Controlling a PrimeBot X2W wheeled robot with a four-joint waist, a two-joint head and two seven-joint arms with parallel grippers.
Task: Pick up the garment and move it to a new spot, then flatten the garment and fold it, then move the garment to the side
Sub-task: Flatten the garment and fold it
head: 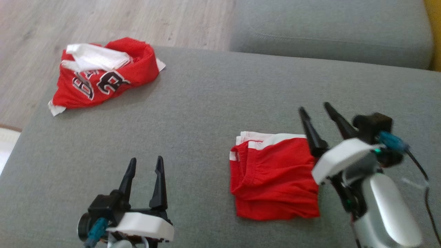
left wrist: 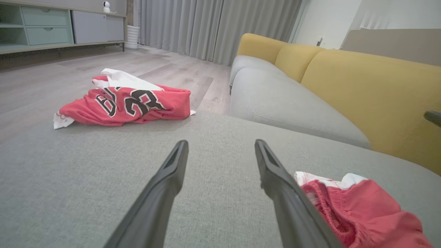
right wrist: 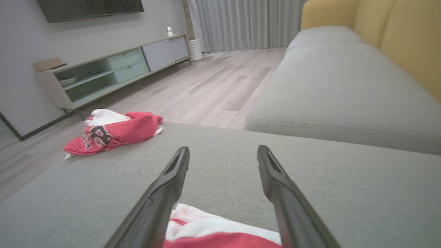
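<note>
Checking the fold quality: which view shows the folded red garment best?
Head view: nearly the whole folded garment, from above. Left wrist view catches one bunched end; right wrist view, just its white-striped edge.

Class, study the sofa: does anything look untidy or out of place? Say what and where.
The jersey lies crumpled, white lining showing, at the cushion's far left corner. The shorts, nearer right, are neatly folded.
</note>
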